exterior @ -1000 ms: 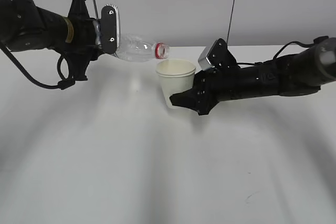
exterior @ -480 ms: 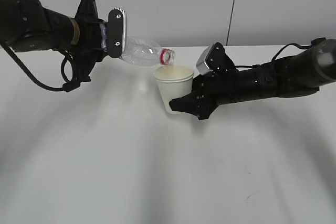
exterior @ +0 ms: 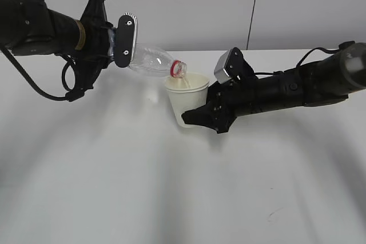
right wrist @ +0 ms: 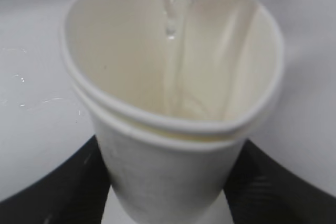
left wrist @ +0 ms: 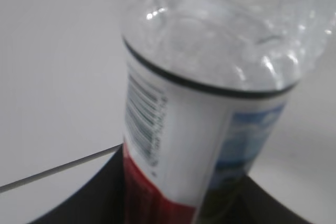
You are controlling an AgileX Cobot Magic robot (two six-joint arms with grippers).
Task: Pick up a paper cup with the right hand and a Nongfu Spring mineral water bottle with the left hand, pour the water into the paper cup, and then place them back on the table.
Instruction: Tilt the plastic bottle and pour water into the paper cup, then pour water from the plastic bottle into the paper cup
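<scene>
— Is it pouring? From here I only see the left hand (exterior: 117, 47) tipping something.

— It is. The left hand's jaws are pinched on the labelled body of the Nongfu Spring mineral water bottle (exterior: 150, 61), which lies tilted with its neck slanting down to the right. The open mouth, with its red ring, sits just above the back-left part of the rim of the paper cup (exterior: 186, 99). A thin thread of the water (right wrist: 172, 22) drops from the mouth into the cup.

— And the cup itself?

— Held in the air above the table (exterior: 171, 187), I'd say — its shadow lies apart from it. The right hand (exterior: 197, 112) has its fingers pressed against the lower wall, one on each side. From its wrist camera the rim looks squeezed a little out of round, and doubled, as if two cups sit nested.

— So what makes this go well?

— Keep the mouth over the middle of the opening, not the edge; right now it is close to the rim, so a wobble could send the stream down the outside. Tilt slowly so the flow stays thin. And the right hand shouldn't grip harder — paper that soft could buckle as it fills.

— Much in there yet?

— Hard to tell; I can't make out a level.
</scene>
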